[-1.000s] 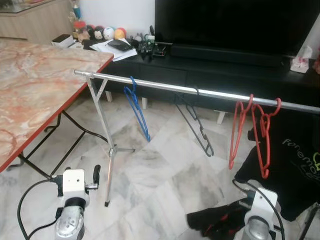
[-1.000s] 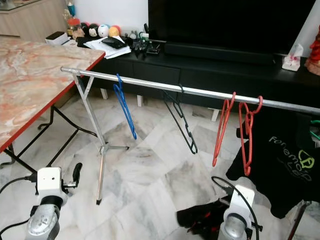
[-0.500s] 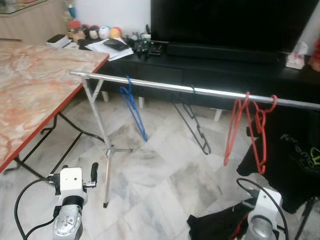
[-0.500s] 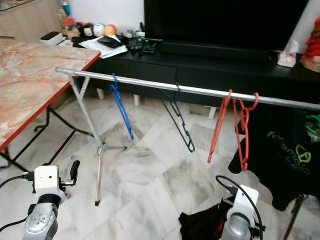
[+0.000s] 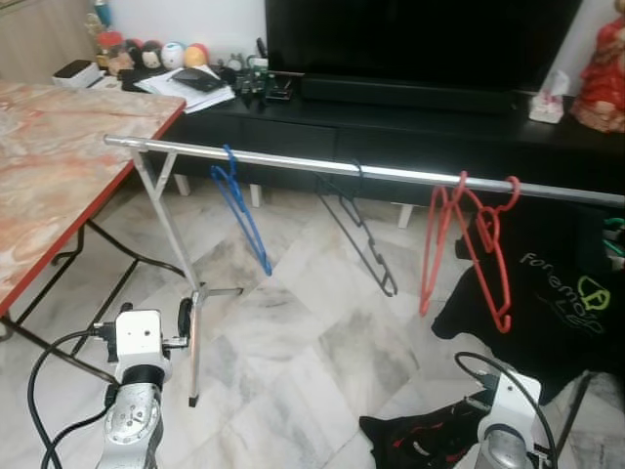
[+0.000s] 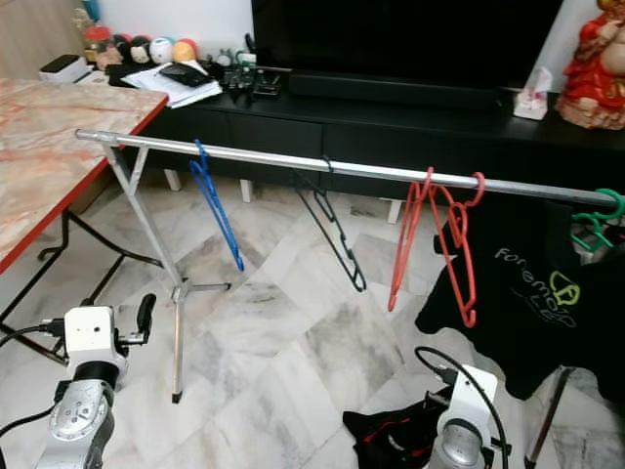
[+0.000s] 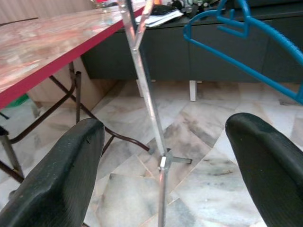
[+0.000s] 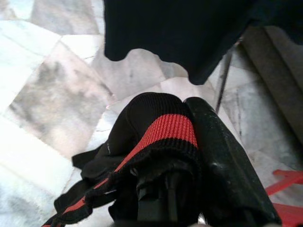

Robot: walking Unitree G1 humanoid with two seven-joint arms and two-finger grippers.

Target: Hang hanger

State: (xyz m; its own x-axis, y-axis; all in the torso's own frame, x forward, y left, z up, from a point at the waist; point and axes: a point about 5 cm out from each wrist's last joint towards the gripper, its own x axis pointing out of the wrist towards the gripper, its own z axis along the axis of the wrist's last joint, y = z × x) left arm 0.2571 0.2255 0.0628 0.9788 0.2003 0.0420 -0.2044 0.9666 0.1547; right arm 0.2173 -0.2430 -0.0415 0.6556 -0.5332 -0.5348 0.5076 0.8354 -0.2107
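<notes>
Hanger, black-and-red garment: clamped in right gripper fingers, low above floor | left gripper: fingers apart, empty, facing rack leg | rail: blue hanger, black hanger, red hangers, black T-shirt.

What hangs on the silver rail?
On the silver rail hang a blue hanger, a black hanger, two red hangers and a black T-shirt, whose own hanger is green.
</notes>
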